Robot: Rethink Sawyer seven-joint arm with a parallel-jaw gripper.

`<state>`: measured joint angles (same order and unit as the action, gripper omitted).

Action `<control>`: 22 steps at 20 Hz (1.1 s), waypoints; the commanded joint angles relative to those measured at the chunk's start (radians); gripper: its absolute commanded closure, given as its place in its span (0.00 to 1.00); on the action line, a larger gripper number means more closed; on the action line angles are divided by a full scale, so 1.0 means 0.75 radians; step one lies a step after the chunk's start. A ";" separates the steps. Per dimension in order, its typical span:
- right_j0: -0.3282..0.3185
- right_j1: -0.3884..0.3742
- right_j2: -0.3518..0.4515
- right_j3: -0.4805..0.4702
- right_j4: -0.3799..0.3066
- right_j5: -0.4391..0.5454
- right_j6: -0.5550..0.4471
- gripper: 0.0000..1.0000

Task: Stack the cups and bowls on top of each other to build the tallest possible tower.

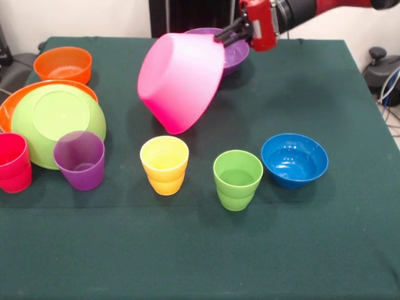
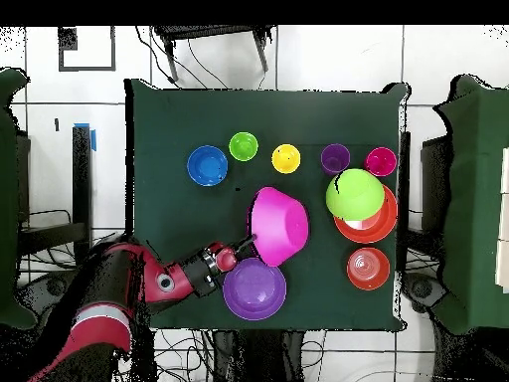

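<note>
Pink bowl [image 1: 181,81] is clamped at rim by gripper [image 1: 226,36], tilted, lifted off table [image 1: 300,250], likely for inverting as tower base. Purple bowl [image 1: 236,53] sits just behind gripper. Cups [image 1: 165,165] stand in row, well forward of gripper, untouched.

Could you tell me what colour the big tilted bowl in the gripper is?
Pink: the large glossy plastic bowl shows best in the front view.
</note>
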<state>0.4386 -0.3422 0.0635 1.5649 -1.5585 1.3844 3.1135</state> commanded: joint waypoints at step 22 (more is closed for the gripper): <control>0.090 0.309 -0.005 -0.232 0.034 -0.075 -0.184 0.00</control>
<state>0.5285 -0.1215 0.0078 1.4772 -1.5579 1.4195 3.1133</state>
